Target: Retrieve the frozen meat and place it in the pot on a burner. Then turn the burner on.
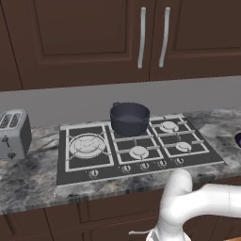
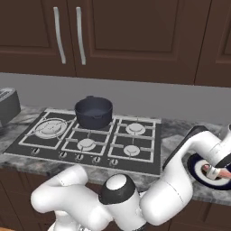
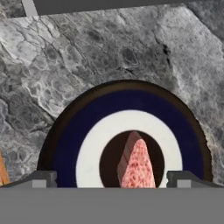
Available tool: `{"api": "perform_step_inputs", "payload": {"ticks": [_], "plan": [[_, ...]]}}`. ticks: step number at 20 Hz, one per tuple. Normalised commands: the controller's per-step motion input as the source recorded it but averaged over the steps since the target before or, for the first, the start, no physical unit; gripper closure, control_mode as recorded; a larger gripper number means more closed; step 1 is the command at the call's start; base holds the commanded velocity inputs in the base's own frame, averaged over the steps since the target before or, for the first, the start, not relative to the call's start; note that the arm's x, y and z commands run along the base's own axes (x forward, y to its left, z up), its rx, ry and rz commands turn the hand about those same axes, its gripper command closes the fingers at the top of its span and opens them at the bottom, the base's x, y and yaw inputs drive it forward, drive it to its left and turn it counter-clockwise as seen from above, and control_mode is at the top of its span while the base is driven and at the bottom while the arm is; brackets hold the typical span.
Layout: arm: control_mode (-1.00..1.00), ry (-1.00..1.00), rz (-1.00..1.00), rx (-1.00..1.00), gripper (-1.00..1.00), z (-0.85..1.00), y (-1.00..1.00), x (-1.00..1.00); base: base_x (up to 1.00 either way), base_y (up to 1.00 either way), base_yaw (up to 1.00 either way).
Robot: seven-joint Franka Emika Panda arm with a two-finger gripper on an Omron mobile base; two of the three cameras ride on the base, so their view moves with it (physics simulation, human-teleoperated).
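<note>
Frozen meat (image 3: 136, 168) — pinkish-red slab, dark brown edge — between the spread fingers of the hand (image 3: 112, 180).

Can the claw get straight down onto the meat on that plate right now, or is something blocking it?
Probably yes. The claw is open, with one finger on either side of the meat, which lies bare in the middle of the plate on the counter. Nothing sits between them.

The arm (image 2: 171, 189) is glossy white, built of fat rounded segments with smooth bulbous elbows, one joint capped in dark grey. The claw (image 3: 112, 179) has two small grey, blocky fingertips (image 3: 40, 179).
</note>
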Motion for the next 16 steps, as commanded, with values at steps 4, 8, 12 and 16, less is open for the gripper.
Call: {"api": "perform_step_inputs", "payload": {"ticks": [4,8,12,16], "plan": [[-1.00,0.03,0.00,-0.02,-1.00,-0.08,-0.13,0.26,0.00,0.00,0.00],[-1.00,0.02,0.00,-0.02,-1.00,-0.12,-0.16,0.34,0.00,0.00,0.00],[-1.00,0.00,0.00,-0.01,-1.00,-0.31,-0.28,0.27,0.00,0.00,0.00],[-1.00,0.00,0.00,0.00,-1.00,-0.34,-0.23,0.17,0.00,0.00,0.00]]}}
